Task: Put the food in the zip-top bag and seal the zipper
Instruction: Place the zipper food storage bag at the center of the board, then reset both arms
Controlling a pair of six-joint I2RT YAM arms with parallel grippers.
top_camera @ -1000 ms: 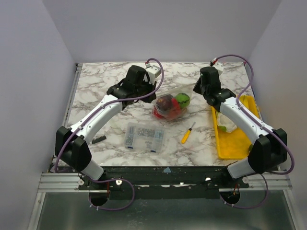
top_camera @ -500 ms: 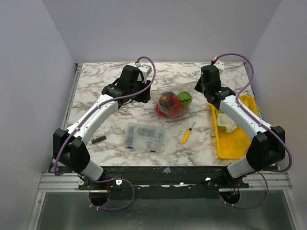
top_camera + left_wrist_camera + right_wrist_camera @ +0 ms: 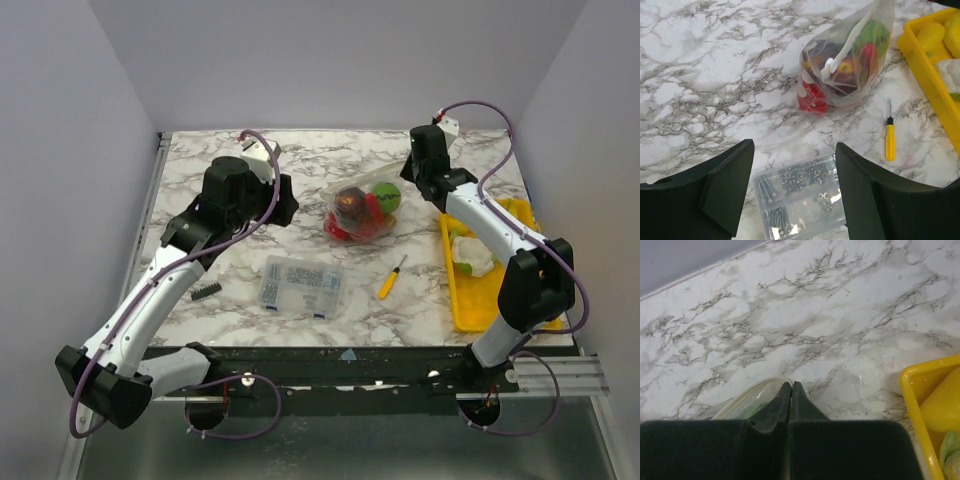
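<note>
zip-top bag (image 3: 840, 75) ahead of left pincer (image 3: 794, 147), apart

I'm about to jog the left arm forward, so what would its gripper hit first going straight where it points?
For the open left gripper, probably the marble tabletop just beyond the clear box of screws seen between its fingers. The zip-top bag lies farther on; depth is hard to judge.
</note>
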